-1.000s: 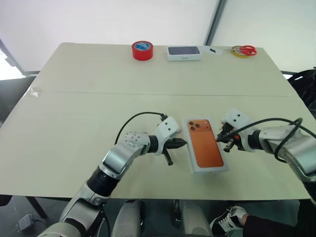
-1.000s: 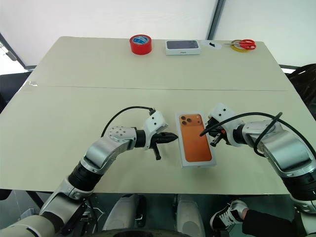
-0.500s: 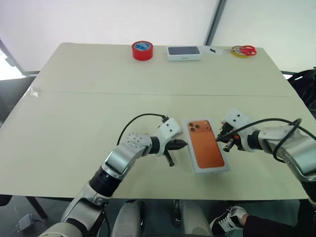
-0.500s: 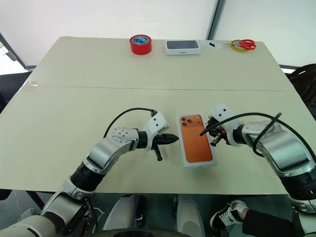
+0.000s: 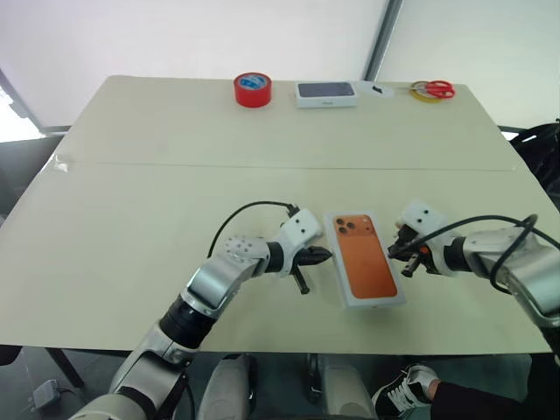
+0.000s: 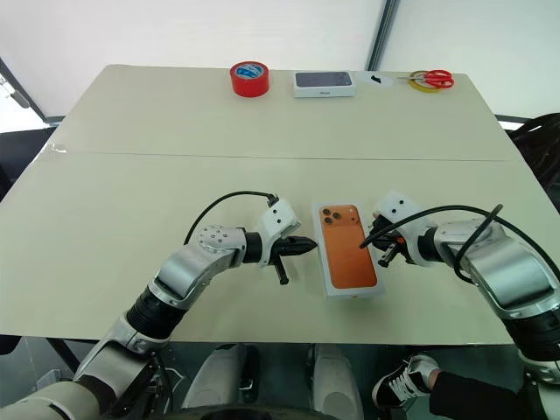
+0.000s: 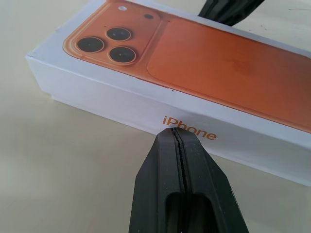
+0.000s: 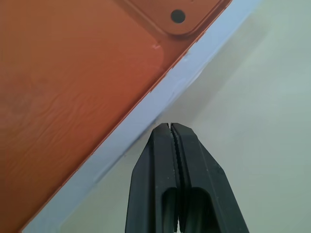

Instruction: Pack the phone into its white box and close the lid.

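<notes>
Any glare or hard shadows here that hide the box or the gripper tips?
Left eye view: the backdrop is blown white, but the table is evenly lit, with no glare on the white box. Left wrist view: no glare over the box's side lettering, and the shut left gripper casts hardly any shadow. Right wrist view: a soft shadow runs along the box edge near the shut right gripper.

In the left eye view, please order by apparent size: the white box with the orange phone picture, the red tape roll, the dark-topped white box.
1. White box with the orange phone picture, nearest the camera.
2. Dark-topped white box.
3. Red tape roll.
The last two look nearly alike.
</notes>
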You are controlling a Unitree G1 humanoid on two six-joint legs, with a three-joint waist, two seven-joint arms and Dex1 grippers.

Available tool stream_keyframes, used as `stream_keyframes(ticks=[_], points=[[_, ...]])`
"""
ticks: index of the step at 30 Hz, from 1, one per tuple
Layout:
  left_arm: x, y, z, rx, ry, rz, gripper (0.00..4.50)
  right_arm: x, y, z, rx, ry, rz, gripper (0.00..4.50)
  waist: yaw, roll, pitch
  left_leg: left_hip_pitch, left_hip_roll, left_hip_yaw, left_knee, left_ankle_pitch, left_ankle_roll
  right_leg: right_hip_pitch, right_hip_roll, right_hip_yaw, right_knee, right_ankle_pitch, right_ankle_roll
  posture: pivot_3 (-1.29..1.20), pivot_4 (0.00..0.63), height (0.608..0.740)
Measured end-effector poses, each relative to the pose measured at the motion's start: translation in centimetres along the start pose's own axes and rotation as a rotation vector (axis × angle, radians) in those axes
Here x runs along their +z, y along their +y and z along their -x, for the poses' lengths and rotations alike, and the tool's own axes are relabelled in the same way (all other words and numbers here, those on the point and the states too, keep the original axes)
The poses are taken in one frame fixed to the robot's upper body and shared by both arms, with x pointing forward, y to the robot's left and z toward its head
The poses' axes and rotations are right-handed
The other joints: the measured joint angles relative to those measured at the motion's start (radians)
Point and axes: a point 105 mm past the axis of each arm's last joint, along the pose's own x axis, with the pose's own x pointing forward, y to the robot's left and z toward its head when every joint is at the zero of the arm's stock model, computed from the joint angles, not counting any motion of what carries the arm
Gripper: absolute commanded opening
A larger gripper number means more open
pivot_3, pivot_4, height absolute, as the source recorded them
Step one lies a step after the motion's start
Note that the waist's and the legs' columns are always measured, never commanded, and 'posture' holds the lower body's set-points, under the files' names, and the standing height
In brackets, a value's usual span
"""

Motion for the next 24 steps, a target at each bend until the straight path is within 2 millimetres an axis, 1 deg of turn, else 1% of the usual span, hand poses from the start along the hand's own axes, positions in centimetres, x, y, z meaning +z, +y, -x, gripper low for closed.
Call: stream_keyframes(ticks=[5, 7, 9, 12, 13, 15, 18, 20, 24], points=[[0.6, 1.4, 0.9, 0.06, -0.037, 0.026, 0.0, 0.3, -1.2, 1.9, -0.031, -0.029, 0.046, 0.04, 0.0, 0.0, 0.0, 0.0, 0.0, 0.0, 0.0, 0.0, 0.0, 0.0, 0.0, 0.0, 0.0, 0.0, 0.0, 0.0, 0.15, 0.73], [1.1, 1.9, 1.2, 0.08, -0.06, 0.039, 0.0, 0.4, -0.9, 2.7, -0.008, -0.061, 0.064, 0.04, 0.002, 0.0, 0.0, 0.0, 0.0, 0.0, 0.0, 0.0, 0.0, 0.0, 0.0, 0.0, 0.0, 0.0, 0.0, 0.0, 0.15, 0.73], [1.9, 2.0, 1.0, 0.081, -0.087, 0.044, 0.0, 0.7, 0.3, 3.1, 0.058, -0.097, 0.077, 0.04, 0.004, 0.0, 0.0, 0.0, 0.0, -0.001, 0.0, 0.0, 0.0, 0.001, 0.0, 0.0, 0.0, 0.0, 0.001, 0.0, 0.15, 0.73], [3.5, 1.5, -0.1, 0.051, -0.116, 0.03, 0.0, 0.6, 3.1, 2.9, 0.175, -0.119, 0.094, 0.04, 0.009, 0.0, 0.0, 0.001, 0.0, -0.001, 0.001, 0.0, 0.0, 0.002, 0.0, 0.0, 0.0, 0.0, 0.0, 0.0, 0.15, 0.73], [3.7, 1.3, -0.5, 0.037, -0.116, 0.026, 0.0, 0.6, 3.7, 2.8, 0.2, -0.124, 0.093, 0.04, 0.012, 0.0, 0.0, 0.001, 0.0, -0.001, 0.001, 0.0, 0.0, 0.002, 0.0, 0.0, 0.0, 0.0, 0.0, 0.0, 0.15, 0.73], [3.1, 0.7, -1.5, 0.013, -0.082, 0.017, 0.0, 0.2, 4.5, 2.4, 0.223, -0.12, 0.083, 0.04, 0.015, 0.0, 0.0, 0.001, -0.001, 0.0, 0.001, 0.0, 0.001, 0.002, 0.0, 0.0, 0.0, 0.0, 0.0, 0.0, 0.15, 0.73], [1.9, 0.3, -2.3, -0.002, -0.024, 0.0, 0.0, -0.3, 4.8, 2.0, 0.218, -0.101, 0.074, 0.04, 0.019, 0.0, 0.0, 0.001, -0.001, 0.0, 0.001, 0.0, 0.001, 0.002, 0.0, 0.0, 0.0, 0.0, 0.0, 0.0, 0.15, 0.73], [2.1, 0.3, -2.5, -0.007, -0.01, -0.024, 0.0, -0.5, 4.9, 1.7, 0.216, -0.09, 0.073, 0.04, 0.024, 0.0, 0.0, 0.001, 0.0, 0.0, 0.002, 0.0, 0.001, 0.002, 0.0, 0.0, 0.0, 0.0, -0.001, 0.0, 0.15, 0.73], [1.8, 0.7, -2.1, 0.001, 0.007, -0.041, 0.0, -0.5, 4.8, 1.6, 0.196, -0.087, 0.086, 0.04, 0.024, 0.0, -0.001, 0.001, 0.0, 0.0, 0.002, 0.0, 0.001, 0.002, 0.0, 0.0, 0.0, -0.001, -0.002, 0.0, 0.15, 0.73]])
